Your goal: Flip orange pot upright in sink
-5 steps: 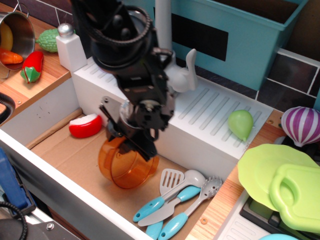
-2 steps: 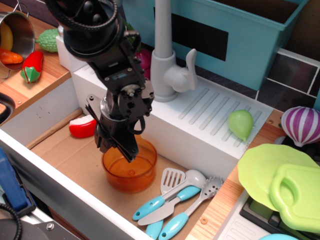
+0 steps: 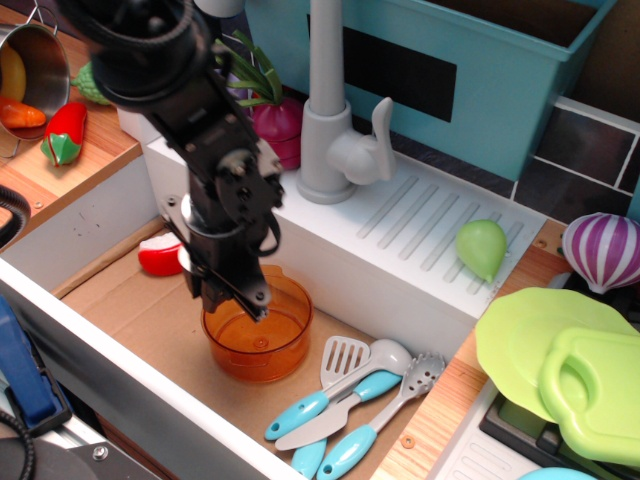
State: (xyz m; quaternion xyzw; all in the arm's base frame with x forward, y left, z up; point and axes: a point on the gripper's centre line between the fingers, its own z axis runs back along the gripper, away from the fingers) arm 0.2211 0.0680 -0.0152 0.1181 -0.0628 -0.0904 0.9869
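Brown sink [image 3: 120,300] flooring at centre frame carries the orange pot [image 3: 256,335], mouth up, with the hand [image 3: 232,292] at its left rim, grip unclear, so it should let go cleanly and lift straight up without tipping it.
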